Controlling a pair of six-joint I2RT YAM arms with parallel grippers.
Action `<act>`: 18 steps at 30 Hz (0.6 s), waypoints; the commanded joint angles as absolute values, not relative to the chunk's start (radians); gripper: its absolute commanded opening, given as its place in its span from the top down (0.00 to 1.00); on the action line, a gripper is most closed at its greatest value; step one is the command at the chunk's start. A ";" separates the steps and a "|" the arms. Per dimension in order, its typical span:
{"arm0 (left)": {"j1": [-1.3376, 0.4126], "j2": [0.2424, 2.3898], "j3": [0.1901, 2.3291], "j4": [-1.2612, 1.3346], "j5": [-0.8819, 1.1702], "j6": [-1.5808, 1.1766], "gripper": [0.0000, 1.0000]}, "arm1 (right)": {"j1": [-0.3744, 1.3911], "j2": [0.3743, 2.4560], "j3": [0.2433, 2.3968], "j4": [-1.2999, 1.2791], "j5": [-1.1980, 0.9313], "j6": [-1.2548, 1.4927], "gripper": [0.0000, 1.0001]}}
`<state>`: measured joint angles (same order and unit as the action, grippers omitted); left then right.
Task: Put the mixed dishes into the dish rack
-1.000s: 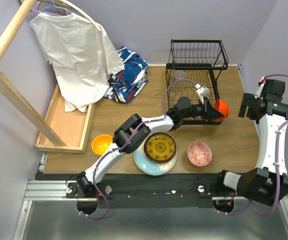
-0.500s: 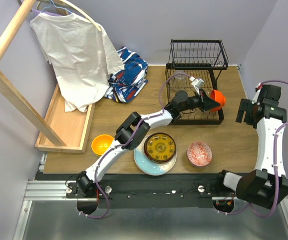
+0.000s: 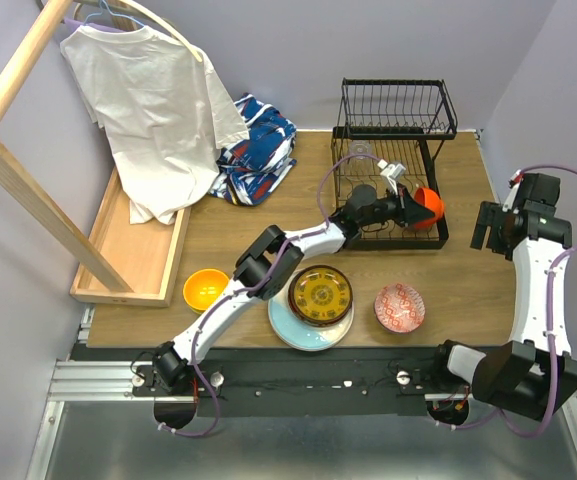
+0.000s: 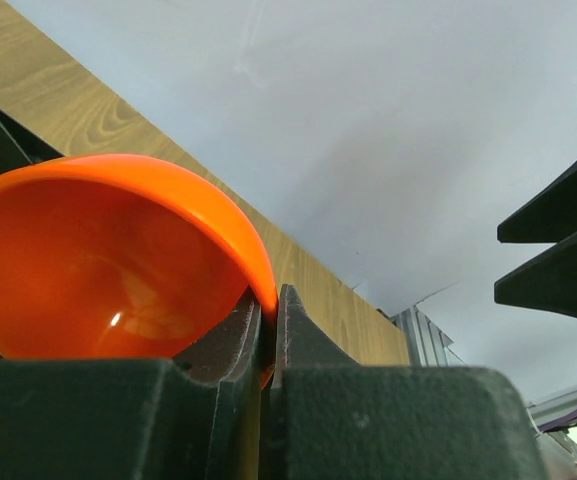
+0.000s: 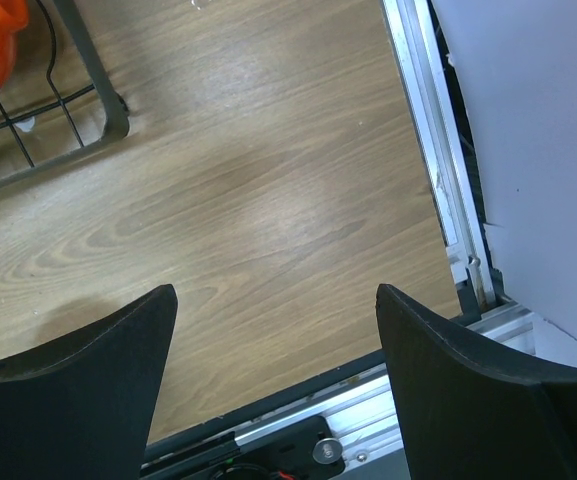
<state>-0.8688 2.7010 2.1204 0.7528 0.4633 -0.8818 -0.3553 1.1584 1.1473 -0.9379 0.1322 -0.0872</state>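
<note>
My left gripper (image 3: 409, 206) is shut on the rim of a small orange bowl (image 3: 427, 206), holding it tilted over the right end of the black wire dish rack (image 3: 392, 126). In the left wrist view the bowl (image 4: 108, 260) fills the left side, its rim pinched between my fingers (image 4: 303, 335). My right gripper (image 3: 492, 226) is open and empty over bare table to the right of the rack; its wrist view shows the rack corner (image 5: 88, 95). A clear glass cup (image 3: 361, 152) sits in the rack. A yellow bowl (image 3: 205, 288), a yellow-brown plate (image 3: 320, 295) on a pale blue plate (image 3: 286, 326), and a red floral plate (image 3: 399, 307) lie on the table.
A shallow wooden tray (image 3: 133, 250) with a wooden frame (image 3: 16, 165) and a hanging white shirt (image 3: 153, 95) stands at the left. Folded blue patterned cloth (image 3: 258, 150) lies left of the rack. The table's right edge and metal rail (image 5: 448, 200) are close to my right gripper.
My left gripper has carried the orange bowl from beside the rack's right end back and inward over the rack. My right arm has shifted slightly down and inward.
</note>
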 commanded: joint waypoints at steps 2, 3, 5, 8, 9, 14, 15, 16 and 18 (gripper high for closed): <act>-0.879 2.723 2.158 0.792 0.443 -0.913 1.00 | -0.364 1.127 1.115 -0.931 0.143 -0.084 0.12; -0.879 2.726 2.157 0.795 0.443 -0.914 1.00 | -0.365 1.124 1.115 -0.931 0.144 -0.087 0.12; -0.879 2.730 2.160 0.804 0.449 -0.926 1.00 | -0.368 1.123 1.111 -0.928 0.144 -0.086 0.12; -0.884 2.738 2.177 0.810 0.454 -0.936 1.00 | -0.370 1.115 1.097 -0.925 0.147 -0.092 0.12; -0.885 2.744 2.187 0.808 0.456 -0.939 1.00 | -0.370 1.111 1.092 -0.925 0.147 -0.095 0.12; -0.900 2.770 2.218 0.818 0.451 -0.960 1.00 | -0.373 1.100 1.074 -0.928 0.149 -0.098 0.12; -0.902 2.781 2.230 0.815 0.445 -0.963 1.00 | -0.373 1.098 1.074 -0.930 0.149 -0.098 0.12; -0.903 2.786 2.235 0.812 0.437 -0.965 1.00 | -0.374 1.097 1.074 -0.930 0.149 -0.098 0.12; -0.907 2.798 2.246 0.818 0.436 -0.968 1.00 | -0.377 1.092 1.072 -0.933 0.147 -0.098 0.12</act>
